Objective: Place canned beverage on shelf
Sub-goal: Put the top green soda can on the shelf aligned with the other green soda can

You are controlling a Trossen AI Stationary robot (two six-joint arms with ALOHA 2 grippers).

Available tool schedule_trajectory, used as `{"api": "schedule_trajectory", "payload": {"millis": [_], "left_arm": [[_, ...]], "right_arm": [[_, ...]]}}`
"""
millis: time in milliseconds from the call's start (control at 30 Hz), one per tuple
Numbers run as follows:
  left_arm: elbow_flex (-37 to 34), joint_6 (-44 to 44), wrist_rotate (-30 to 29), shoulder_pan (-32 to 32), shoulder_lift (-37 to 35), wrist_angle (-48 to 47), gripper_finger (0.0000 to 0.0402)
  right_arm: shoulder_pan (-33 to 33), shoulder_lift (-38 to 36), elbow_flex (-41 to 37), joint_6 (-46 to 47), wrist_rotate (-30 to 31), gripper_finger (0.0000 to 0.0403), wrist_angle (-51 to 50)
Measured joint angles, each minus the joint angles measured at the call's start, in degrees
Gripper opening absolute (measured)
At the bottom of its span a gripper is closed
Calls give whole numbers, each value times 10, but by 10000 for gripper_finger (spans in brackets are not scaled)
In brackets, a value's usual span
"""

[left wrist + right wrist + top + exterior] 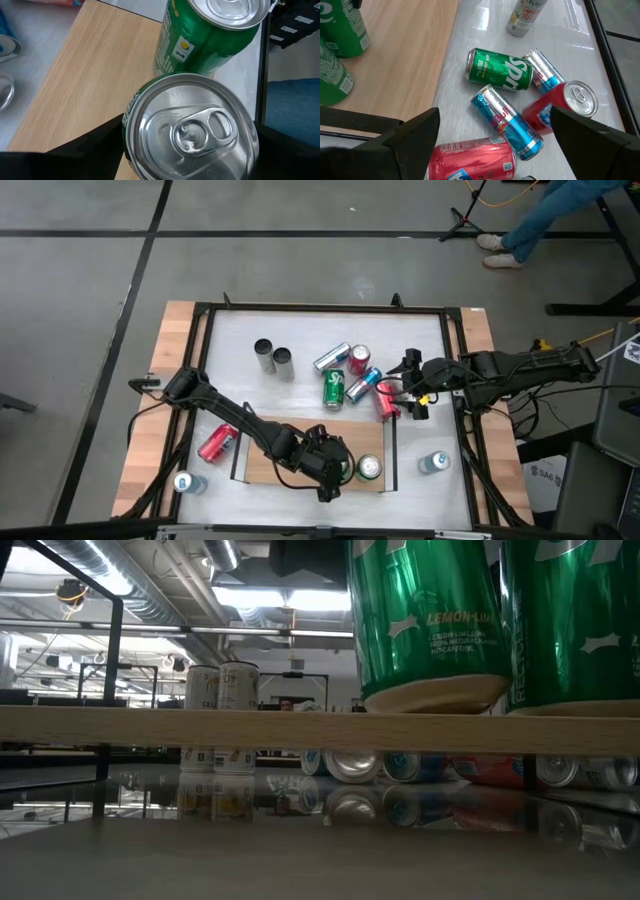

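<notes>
The white table (pixel 300 340) with its black frame takes up most of the floor here, and at its near edge, in the middle, lies the shelf (pixel 270 465), a light wooden board with black rails at its short ends. The left arm reaches across from the left so that the left gripper (pixel 335 470) sits over the board's right part, its fingers (pixel 100 145) spread on either side of an upright green can (pixel 192 130); from here I cannot tell whether they press it or stand just clear. A second green can (pixel 369 468) stands on the board just to its right.

The right arm comes in from the right, and the right gripper (pixel 412 390) hangs with fingers wide and nothing between them, above a red can (pixel 386 402) lying beyond the shelf's far right corner. Next to it lies a cluster: a green Sprite can (pixel 334 388), blue-and-silver cans (pixel 364 383) and another red one (pixel 358 359). Two pale cans (pixel 272 358) stand upright farther left. One more red can (pixel 217 443) lies just left of the shelf.
</notes>
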Motion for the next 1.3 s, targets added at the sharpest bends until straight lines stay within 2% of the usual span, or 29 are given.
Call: {"api": "schedule_trajectory", "payload": {"millis": [367, 733, 1300], "left_arm": [[-1, 0, -1, 0, 0, 8, 324], [-1, -2, -2, 1, 1, 11, 374], [-1, -4, 0, 1, 1, 30, 377]], "right_arm": [[0, 0, 0, 0, 0, 367, 0], [0, 0, 0, 0, 0, 367, 0], [0, 0, 0, 0, 0, 367, 0]]}}
